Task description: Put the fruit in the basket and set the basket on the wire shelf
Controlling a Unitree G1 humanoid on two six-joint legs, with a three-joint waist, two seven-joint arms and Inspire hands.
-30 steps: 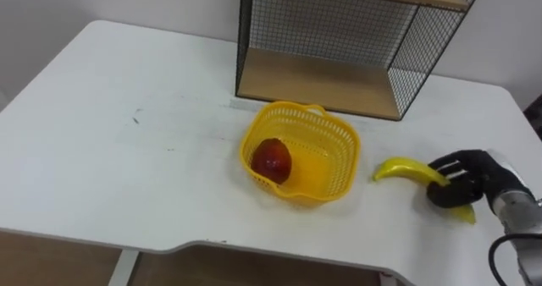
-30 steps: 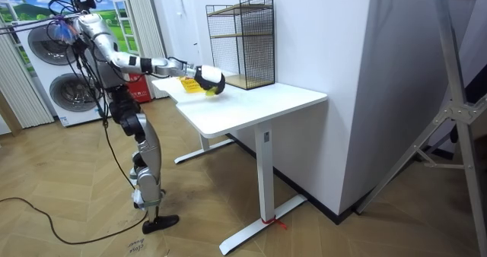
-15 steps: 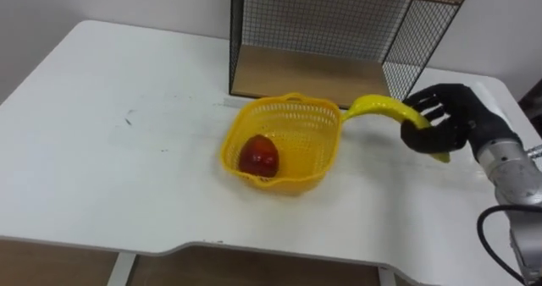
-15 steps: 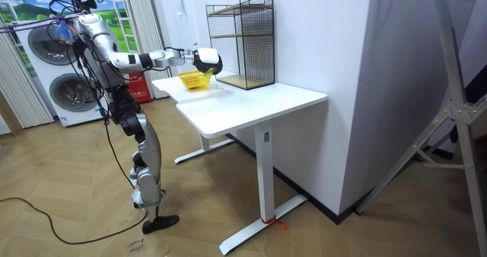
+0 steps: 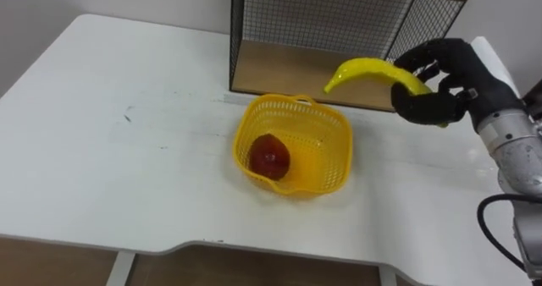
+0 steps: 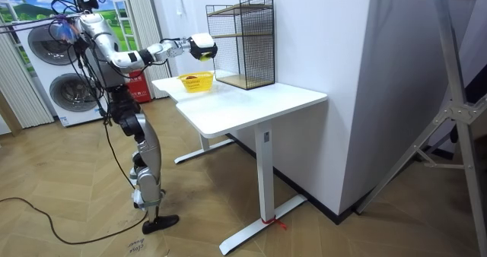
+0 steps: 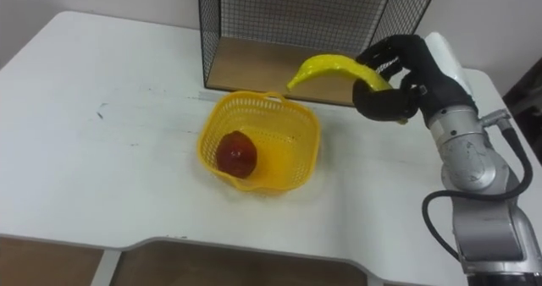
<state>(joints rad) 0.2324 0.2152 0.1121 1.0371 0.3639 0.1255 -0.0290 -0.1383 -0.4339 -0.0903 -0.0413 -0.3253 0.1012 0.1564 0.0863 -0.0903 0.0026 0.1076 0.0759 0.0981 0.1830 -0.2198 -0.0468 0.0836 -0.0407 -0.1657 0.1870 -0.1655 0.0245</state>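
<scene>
Progress check: where do we stand w/ the fruit?

— Abt halfway, we reckon. One red fruit (image 5: 269, 157), prob. an apple, sits in the yellow basket (image 5: 332, 169). But the banana (image 5: 373, 68) isn't in yet. We see it up in the air, w/ the right robot hand (image 5: 440, 87) curled tight round its thick end.

Where exactly vs. the basket?

— Above the desk (image 5: 110, 167), past the basket's far right rim, in front of the wire shelf (image 5: 288, 73) at its bottom level. The free tip points to the robot's left, toward the rim. We can't tell if it's truly over the opening.

So what's left?

— Banana into the basket, then the basket up onto the wire shelf. The basket rests on the desk just in front of the shelf, not touching it as far as we see.

And the banana itself?

— Curved, bright yellow, smooth skin, no marks we can make out. There's room for it next to the red fruit, we judge. In the room view the robot stands at the desk's long side, right arm stretched out high.
</scene>
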